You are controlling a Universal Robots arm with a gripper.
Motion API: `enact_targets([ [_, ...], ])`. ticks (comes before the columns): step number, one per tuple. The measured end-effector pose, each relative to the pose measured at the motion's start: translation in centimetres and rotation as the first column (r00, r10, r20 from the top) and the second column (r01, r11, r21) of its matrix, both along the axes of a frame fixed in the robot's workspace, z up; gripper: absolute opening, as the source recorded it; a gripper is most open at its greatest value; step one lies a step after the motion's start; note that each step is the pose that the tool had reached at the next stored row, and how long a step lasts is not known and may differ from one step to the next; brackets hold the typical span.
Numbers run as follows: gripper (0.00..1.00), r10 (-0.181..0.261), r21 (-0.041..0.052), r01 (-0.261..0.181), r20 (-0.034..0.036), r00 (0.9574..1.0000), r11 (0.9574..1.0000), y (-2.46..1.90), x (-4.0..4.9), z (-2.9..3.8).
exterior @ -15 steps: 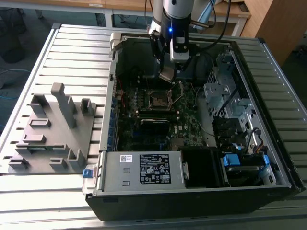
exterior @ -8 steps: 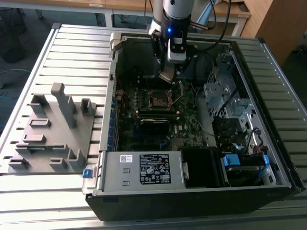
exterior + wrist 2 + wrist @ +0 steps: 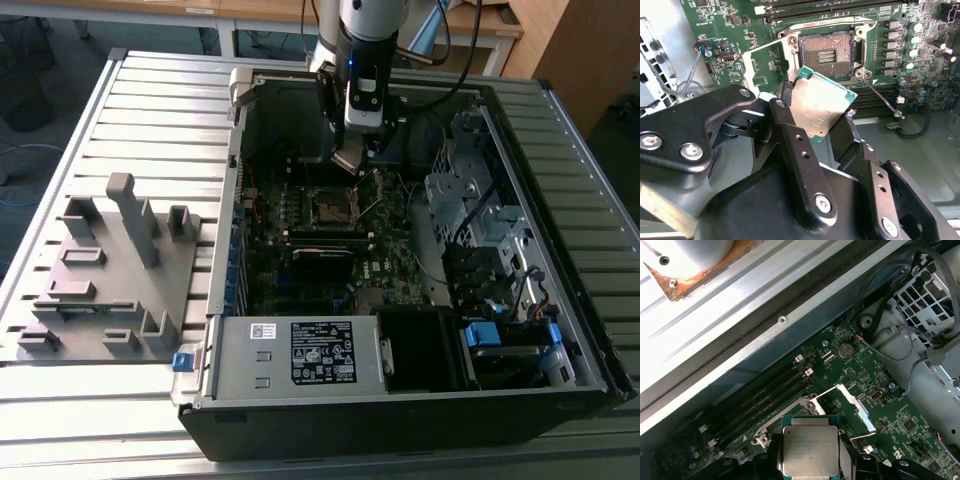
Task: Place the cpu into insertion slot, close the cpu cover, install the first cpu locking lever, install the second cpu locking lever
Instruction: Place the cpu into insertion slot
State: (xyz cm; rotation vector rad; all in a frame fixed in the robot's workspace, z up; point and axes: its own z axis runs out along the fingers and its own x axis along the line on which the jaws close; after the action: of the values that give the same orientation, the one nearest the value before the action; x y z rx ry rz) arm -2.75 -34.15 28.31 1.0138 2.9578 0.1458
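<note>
1. My black two-fingered claw (image 3: 819, 106), upper centre of the exterior view: clenched on the small silver-grey square cpu (image 3: 824, 100), tilted, clear of the green motherboard (image 3: 740, 35).
2. Square black insertion slot (image 3: 827, 52): just beyond, pin grid exposed.
3. Thin silvery cpu cover (image 3: 857, 407): swung open beside the slot.

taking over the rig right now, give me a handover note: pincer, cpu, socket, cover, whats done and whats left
The pincer is shut on the cpu, held tilted in the air close to the insertion slot, not in it.
The insertion slot is empty, pin grid exposed.
The cpu cover is flipped open beside the slot.
One locking lever is swung out from the slot.
Done: cpu is in the pincer, near the slot.
Left: seat the cpu, close the cover, latch both levers.
</note>
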Motion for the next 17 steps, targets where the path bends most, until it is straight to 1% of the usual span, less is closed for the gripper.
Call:
enact_targets([
  [9,0.54,-0.003,0.0,0.003,0.0,1.0,1.0,0.0,0.0,-0.02],
  [15,0.54,-0.049,-0.0001,0.049,0.0,0.9988,0.9988,0.0,0.0,-0.13],
  [17,0.54,-0.057,-0.0001,0.057,-0.0002,0.9984,0.9984,0.0,0.0,-0.13],
])
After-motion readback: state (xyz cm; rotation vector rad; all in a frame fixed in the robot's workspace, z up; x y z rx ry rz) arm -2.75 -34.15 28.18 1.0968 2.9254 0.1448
